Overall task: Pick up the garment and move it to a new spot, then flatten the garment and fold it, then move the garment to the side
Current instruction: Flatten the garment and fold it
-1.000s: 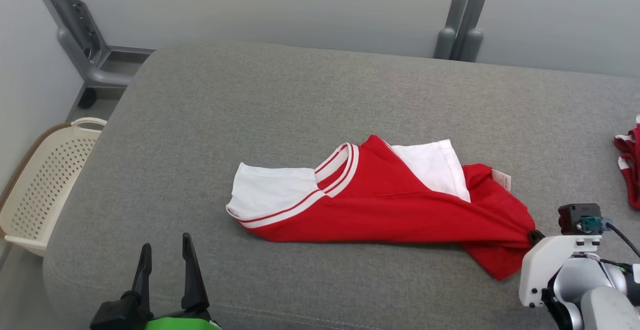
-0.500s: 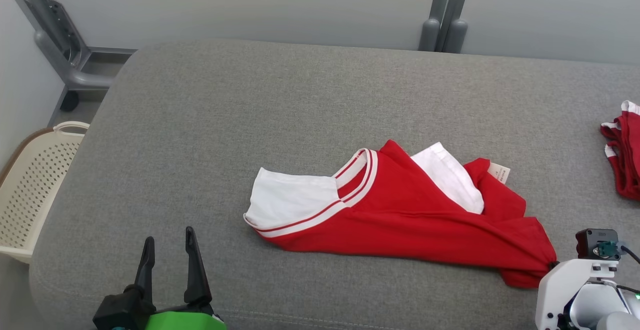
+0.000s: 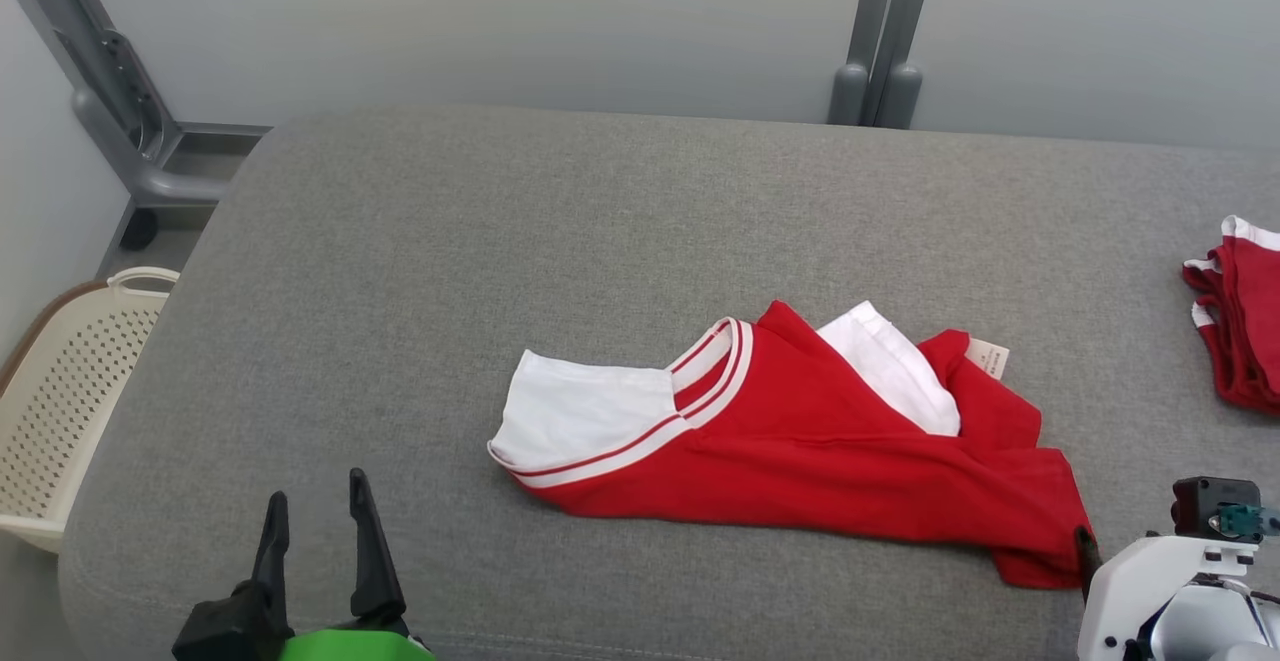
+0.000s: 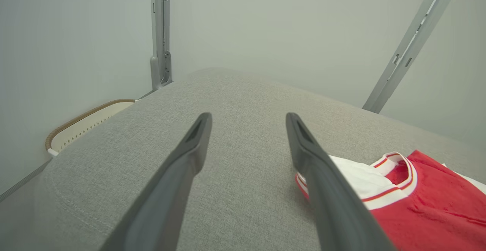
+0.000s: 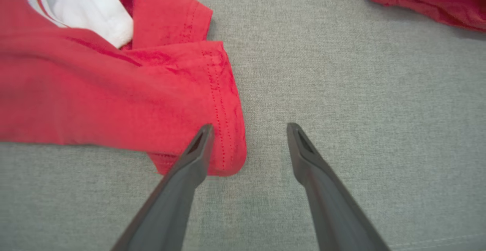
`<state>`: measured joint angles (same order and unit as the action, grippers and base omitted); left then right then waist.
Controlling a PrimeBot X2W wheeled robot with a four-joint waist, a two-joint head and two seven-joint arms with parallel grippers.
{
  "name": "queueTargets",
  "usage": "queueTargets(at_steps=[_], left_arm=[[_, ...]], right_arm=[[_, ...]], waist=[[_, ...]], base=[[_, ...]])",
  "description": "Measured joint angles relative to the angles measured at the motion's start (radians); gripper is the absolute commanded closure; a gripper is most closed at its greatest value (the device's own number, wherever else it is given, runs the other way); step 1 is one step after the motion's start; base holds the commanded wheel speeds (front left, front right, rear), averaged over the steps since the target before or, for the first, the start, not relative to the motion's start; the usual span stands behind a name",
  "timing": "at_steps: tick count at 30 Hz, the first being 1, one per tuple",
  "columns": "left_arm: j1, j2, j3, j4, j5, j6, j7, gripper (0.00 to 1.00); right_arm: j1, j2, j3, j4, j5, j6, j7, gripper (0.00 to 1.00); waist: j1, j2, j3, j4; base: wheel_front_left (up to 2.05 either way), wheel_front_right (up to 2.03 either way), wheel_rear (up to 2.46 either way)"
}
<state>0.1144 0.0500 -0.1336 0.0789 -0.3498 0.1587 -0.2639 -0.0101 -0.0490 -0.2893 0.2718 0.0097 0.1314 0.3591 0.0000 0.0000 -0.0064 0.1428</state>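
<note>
Item under inspection: a red jersey [image 3: 800, 451] with white sleeves and a red-and-white striped collar [image 3: 715, 371]. It lies loosely bunched on the grey upholstered surface [image 3: 500, 241], right of centre and nearer the front edge than the rear. One white sleeve points toward the left edge. The red body runs toward the right front, and a small white label [image 3: 987, 357] shows on its rear fold. The right gripper [image 5: 250, 126] hangs over the jersey's right front corner. Its two dark fingers stand wide apart and grasp nothing. In the right wrist view its left fingertip [image 5: 201, 137] overlaps the stitched hem; whether it touches the cloth cannot be told. The other fingertip is over bare upholstery. In the head view the white wrist housing [image 3: 1140, 581] of this arm sits at the front right, just beside the hem corner. The left gripper [image 3: 316, 489] is at the front left of the surface, well apart from the jersey. Its fingers are likewise spread and empty, and they point toward the rear. A second bundle of red cloth with white trim [image 3: 1240, 311] rests at the right edge. A cream perforated basket [image 3: 60, 401] stands on the floor beyond the left edge.
</note>
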Motion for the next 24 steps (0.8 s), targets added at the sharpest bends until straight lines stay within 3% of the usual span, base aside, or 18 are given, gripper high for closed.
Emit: queueTargets(at_steps=[12,24], left_arm=[[0.008,0.000,0.066,0.058,-0.034,0.034,0.000,0.00],[0.051,0.025,0.064,0.068,-0.036,0.046,0.029,0.00]], right_arm=[[0.018,0.000,0.029,-0.037,0.141,0.000,-0.186,0.00],[0.047,0.000,0.110,-0.042,0.196,0.000,-0.419,0.00]], waist=[[0.0000,0.0000,-0.049,-0.019],[0.0000,0.0000,-0.086,-0.064]], base=[[0.00,0.00,0.00],[0.00,0.00,0.00]])
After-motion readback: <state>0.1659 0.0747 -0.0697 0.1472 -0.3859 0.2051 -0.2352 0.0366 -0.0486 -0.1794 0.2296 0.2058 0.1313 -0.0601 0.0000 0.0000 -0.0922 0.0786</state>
